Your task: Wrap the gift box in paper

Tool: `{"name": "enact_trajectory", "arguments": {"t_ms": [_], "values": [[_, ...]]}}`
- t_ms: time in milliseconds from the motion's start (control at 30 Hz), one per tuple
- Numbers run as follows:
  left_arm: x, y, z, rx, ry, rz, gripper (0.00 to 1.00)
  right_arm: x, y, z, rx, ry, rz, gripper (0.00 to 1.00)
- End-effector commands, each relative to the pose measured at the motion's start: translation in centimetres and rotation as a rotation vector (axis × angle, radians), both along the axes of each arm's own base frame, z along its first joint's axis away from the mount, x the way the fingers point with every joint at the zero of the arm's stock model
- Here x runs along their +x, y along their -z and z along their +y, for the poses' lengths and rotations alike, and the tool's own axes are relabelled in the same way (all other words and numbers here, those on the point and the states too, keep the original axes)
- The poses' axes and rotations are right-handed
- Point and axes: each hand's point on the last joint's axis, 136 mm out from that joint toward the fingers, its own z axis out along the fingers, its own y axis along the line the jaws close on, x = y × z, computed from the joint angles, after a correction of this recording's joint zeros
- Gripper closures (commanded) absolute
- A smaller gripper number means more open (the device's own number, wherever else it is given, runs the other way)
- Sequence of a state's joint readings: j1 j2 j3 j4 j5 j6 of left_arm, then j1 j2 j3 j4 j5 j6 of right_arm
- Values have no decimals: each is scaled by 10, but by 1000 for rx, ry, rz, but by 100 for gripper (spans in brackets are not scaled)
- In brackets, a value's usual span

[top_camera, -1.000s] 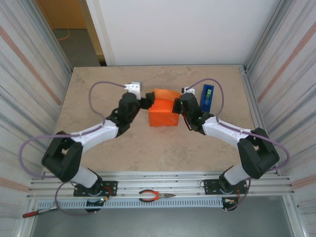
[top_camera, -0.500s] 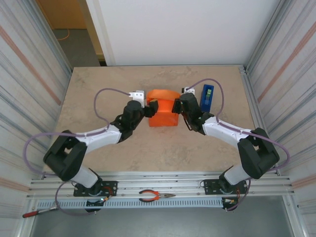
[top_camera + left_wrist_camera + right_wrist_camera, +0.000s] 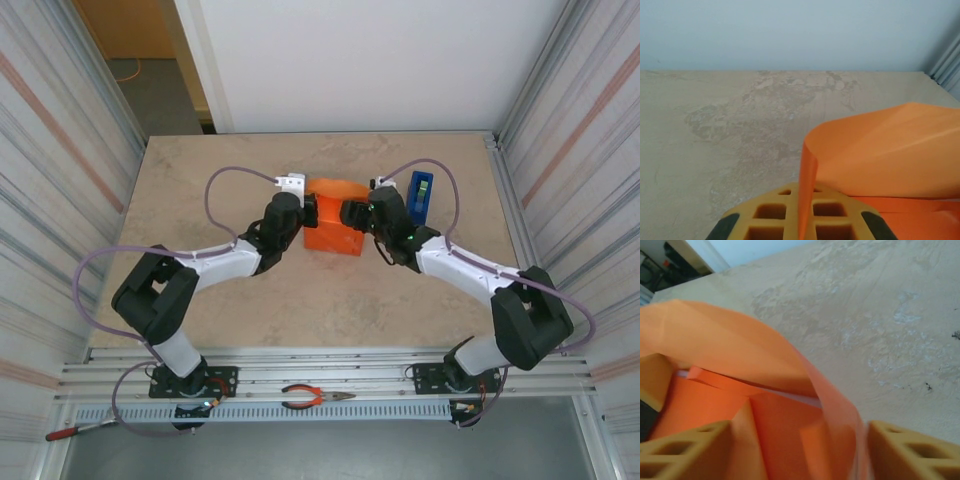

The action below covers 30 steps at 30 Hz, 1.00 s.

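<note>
Top view: the gift box (image 3: pixel 336 235), a compact orange block, sits on the beige stone-look table (image 3: pixel 200 180).
Left wrist view: the left gripper (image 3: pixel 801 200) is clamped on the thin, curling paper (image 3: pixel 880 150).
Right wrist view: the right gripper (image 3: pixel 800 432) is spread wide, straddling creased folds.

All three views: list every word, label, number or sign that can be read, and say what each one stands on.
No readable text in any view.
Blue tape dispenser: a small pale patch near its top, too small to read as a label.
Orange paper: plain, no print.
Table: stone pattern, no markings or signs.
</note>
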<state>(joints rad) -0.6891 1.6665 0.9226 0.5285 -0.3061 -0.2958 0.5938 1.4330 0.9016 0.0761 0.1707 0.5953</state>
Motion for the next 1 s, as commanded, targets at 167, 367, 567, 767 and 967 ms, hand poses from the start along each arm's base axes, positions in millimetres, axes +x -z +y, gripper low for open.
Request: {"name": "enact_trajectory", "arguments": {"t_ms": [167, 367, 567, 767, 967], "values": [[-4, -4, -9, -15, 0, 9, 100, -4, -33, -34, 67, 48, -29, 6], [-12, -1, -8, -3, -35, 28, 100, -13, -11, -23, 39, 5, -24, 8], [-24, 7, -4, 0, -88, 46, 100, -14, 17, -12, -81, 13, -40, 17], [-25, 2, -7, -3, -58, 31, 71, -13, 43, -18, -157, 47, -17, 49], [-21, -19, 15, -73, -40, -7, 32, -17, 49, -18, -160, 39, 0, 63]]}}
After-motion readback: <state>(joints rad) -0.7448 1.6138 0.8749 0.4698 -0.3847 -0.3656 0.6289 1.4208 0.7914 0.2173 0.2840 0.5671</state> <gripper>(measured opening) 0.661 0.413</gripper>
